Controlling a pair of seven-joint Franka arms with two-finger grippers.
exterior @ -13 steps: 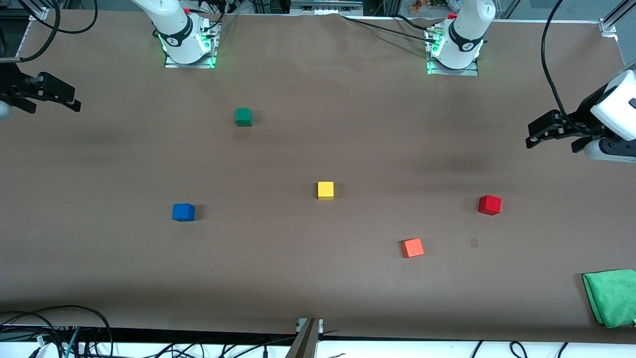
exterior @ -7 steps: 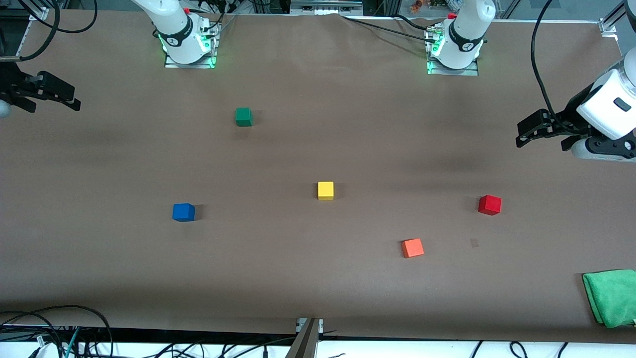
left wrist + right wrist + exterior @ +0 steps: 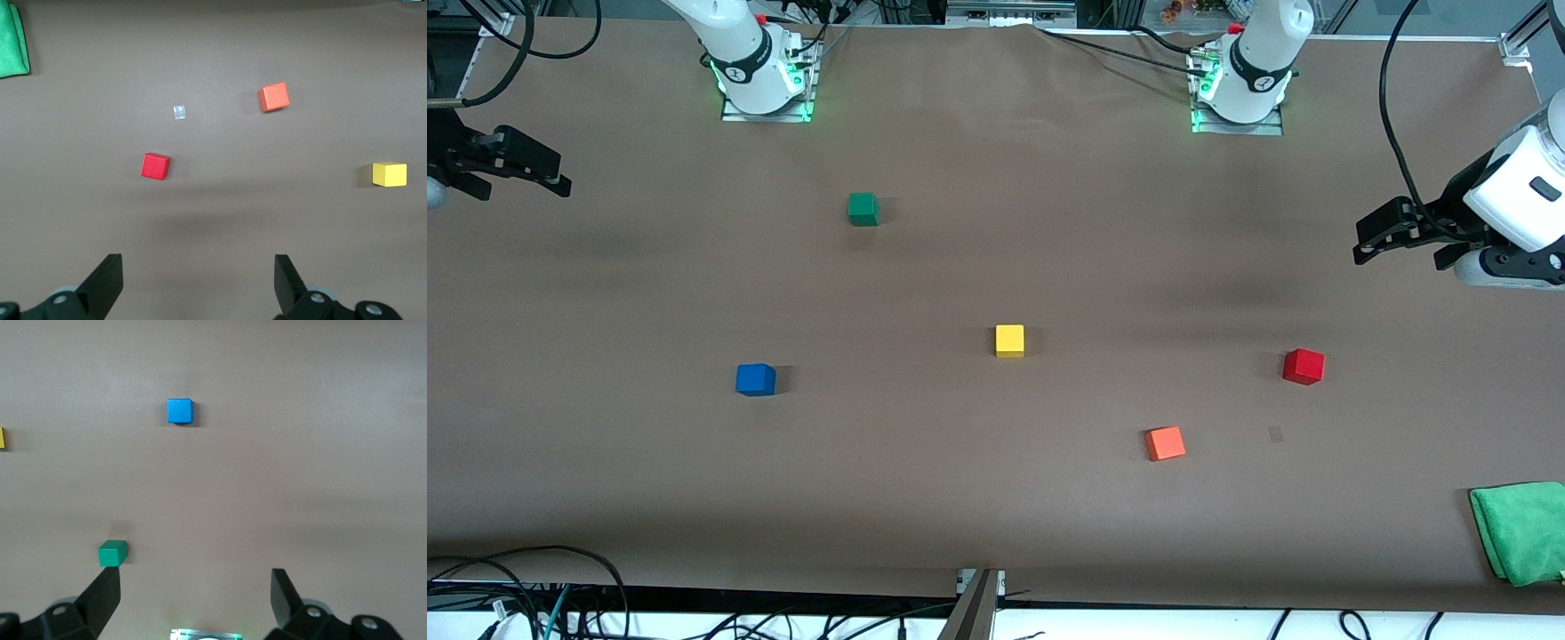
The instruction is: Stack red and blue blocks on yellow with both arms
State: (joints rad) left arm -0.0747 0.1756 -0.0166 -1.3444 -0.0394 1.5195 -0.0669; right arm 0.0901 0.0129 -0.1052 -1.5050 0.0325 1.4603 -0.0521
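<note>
The red block (image 3: 1304, 366) sits toward the left arm's end of the table and shows in the left wrist view (image 3: 155, 166). The blue block (image 3: 755, 380) sits toward the right arm's end and shows in the right wrist view (image 3: 179, 411). The yellow cube (image 3: 1009, 340) stands alone mid-table between them and also shows in both wrist views (image 3: 389, 175) (image 3: 2, 438). My left gripper (image 3: 1400, 258) (image 3: 198, 261) is open and empty, up over the table's left-arm end. My right gripper (image 3: 560, 180) (image 3: 195, 577) is open and empty, up over the table's right-arm end.
An orange cube (image 3: 1165, 443) (image 3: 274, 97) lies nearer the front camera between yellow and red. A green cube (image 3: 863, 209) (image 3: 112, 553) lies near the right arm's base. A green cloth (image 3: 1520, 532) lies at the near corner. A small tape scrap (image 3: 1276, 434) lies near the red block.
My left gripper has shifted slightly toward the middle of the table. The right gripper and all the cubes have stayed put.
</note>
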